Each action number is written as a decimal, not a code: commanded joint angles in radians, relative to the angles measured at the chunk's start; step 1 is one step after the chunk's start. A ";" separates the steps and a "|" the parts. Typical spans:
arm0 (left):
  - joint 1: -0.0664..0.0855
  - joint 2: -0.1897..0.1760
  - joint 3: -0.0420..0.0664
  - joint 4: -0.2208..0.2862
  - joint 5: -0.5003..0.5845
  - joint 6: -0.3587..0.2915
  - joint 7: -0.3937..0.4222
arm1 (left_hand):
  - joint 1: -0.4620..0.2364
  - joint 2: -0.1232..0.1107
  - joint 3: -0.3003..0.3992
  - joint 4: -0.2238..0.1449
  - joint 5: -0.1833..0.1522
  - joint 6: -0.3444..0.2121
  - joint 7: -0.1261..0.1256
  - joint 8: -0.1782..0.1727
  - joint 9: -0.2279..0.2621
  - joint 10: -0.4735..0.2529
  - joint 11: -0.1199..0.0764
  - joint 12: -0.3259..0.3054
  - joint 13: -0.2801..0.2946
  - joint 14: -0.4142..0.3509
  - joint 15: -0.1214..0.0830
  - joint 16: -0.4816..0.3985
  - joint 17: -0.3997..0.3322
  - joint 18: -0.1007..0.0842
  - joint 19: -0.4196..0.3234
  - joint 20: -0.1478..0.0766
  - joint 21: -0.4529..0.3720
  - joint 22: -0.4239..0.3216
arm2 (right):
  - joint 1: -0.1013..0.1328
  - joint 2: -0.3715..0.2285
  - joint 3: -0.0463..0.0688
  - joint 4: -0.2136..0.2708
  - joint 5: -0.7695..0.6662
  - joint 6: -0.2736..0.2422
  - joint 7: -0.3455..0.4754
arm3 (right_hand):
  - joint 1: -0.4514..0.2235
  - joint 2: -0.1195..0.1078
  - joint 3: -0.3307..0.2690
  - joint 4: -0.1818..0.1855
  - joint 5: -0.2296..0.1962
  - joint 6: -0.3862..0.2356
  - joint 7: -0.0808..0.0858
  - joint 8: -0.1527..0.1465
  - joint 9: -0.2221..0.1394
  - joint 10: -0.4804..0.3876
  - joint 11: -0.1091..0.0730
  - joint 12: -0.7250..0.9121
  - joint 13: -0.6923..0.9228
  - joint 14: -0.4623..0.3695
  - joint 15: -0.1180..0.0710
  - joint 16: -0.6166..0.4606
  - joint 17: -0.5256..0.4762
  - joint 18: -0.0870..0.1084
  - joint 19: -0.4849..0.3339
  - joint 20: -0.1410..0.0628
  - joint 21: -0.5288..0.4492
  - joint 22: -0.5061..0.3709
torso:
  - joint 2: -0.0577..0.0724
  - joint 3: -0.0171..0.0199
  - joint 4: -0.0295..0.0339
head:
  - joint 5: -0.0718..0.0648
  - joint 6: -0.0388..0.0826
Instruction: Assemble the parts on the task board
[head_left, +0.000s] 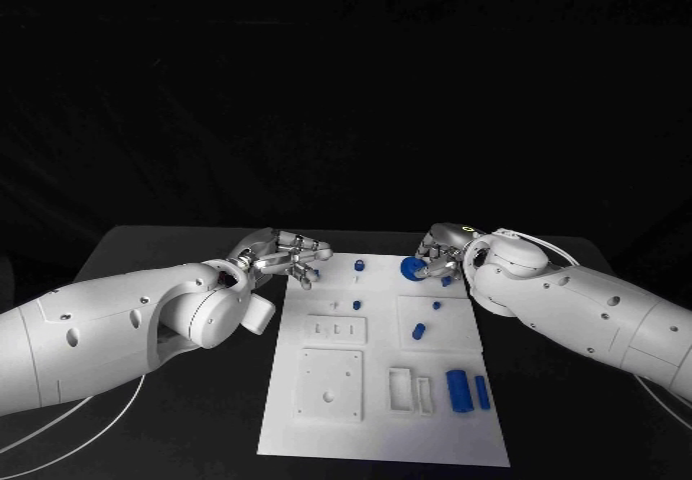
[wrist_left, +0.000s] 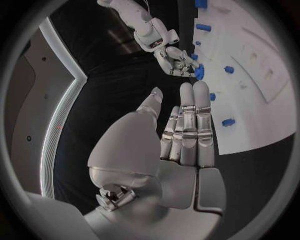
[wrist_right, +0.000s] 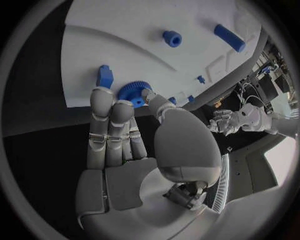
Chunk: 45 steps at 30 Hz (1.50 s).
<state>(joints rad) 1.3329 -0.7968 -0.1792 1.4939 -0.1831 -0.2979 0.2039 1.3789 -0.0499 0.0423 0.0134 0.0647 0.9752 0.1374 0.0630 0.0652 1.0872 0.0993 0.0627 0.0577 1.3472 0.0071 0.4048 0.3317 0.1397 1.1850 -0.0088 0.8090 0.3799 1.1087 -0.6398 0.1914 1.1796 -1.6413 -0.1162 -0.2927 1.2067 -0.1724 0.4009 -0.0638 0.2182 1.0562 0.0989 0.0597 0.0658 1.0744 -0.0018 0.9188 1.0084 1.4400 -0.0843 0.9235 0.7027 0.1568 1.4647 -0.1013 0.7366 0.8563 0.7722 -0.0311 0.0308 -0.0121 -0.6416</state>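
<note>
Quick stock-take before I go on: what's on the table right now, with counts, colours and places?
Table: one, black, under everything.
Task board: one, white, middle of the table, with raised white frames at its near end.
Gear: one, blue, at the board's far right edge, pinched by the right hand.
Small parts: several, blue, scattered over the far half of the board.
Long bars: two, blue, side by side near the board's near right edge.
Left hand: silver, at the board's far left corner, holding nothing.
Right hand: silver, at the far right edge, on the gear.
</note>
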 joint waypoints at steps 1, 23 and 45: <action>0.000 0.003 0.000 0.000 -0.008 0.016 0.001 | 0.003 -0.005 0.001 -0.003 -0.006 -0.006 0.001 0.000 0.000 -0.006 0.000 -0.004 0.001 0.005 -0.001 0.000 0.001 0.014 0.000 -0.002 0.005 -0.001 | -0.006 0.002 -0.004 -0.001 0.018 0.048 0.008 | -0.011 0.000 -0.020 0.004 0.005 0.008 -0.001 0.003 0.001 0.002 -0.001 -0.002 -0.001 -0.001 0.004 -0.007 0.002 -0.006 0.044 0.002 -0.005 0.003 | 0.000 -0.0003 0.0023 | -0.001 -0.001; -0.001 0.008 0.000 -0.004 -0.009 0.015 0.001 | 0.003 -0.003 -0.004 -0.002 -0.007 -0.007 0.000 0.000 0.000 -0.007 -0.001 -0.004 0.001 0.004 -0.001 0.000 0.002 0.012 -0.004 -0.002 0.011 -0.004 | -0.007 0.013 -0.009 0.021 -0.101 -0.005 -0.049 | 0.003 -0.004 -0.069 0.035 -0.124 0.018 -0.002 0.003 0.002 0.017 0.001 0.002 -0.002 0.000 0.006 -0.009 0.005 -0.002 0.046 0.004 -0.003 0.015 | -0.001 0.0000 0.0009 | 0.010 0.013; -0.001 0.010 0.000 -0.005 -0.009 0.010 0.003 | 0.002 -0.003 -0.005 -0.001 -0.006 -0.006 0.002 -0.001 0.000 -0.003 0.000 -0.004 0.001 0.005 -0.001 0.001 0.003 0.013 -0.004 -0.002 0.014 -0.006 | -0.011 0.034 -0.018 0.020 -0.124 -0.038 -0.083 | 0.008 -0.006 -0.033 0.044 -0.103 0.037 -0.008 0.002 0.001 0.036 -0.003 0.011 0.006 0.000 0.003 -0.008 0.006 -0.005 0.047 0.001 0.003 0.017 | 0.001 0.0010 0.0013 | 0.013 0.014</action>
<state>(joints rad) 1.3318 -0.7893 -0.1798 1.4875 -0.1884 -0.2960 0.1990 1.3788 -0.0499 0.0423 0.0134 0.0610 0.9752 0.1374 0.0630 0.0652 1.0873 0.0994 0.0627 0.0577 1.3472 0.0071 0.4048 0.3335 0.1395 1.1849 -0.0088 0.8169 0.3751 1.1030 -0.6074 0.1761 1.1991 -1.7492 -0.1520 -0.3602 1.2108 -0.1765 0.3579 -0.0175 0.1092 1.0860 0.0915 0.0598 0.0671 1.1026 -0.0046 0.9237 1.0116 1.4401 -0.0844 0.9197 0.7070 0.1449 1.4648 -0.1012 0.7354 0.8731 0.7720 -0.0303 0.0317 0.0013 -0.6270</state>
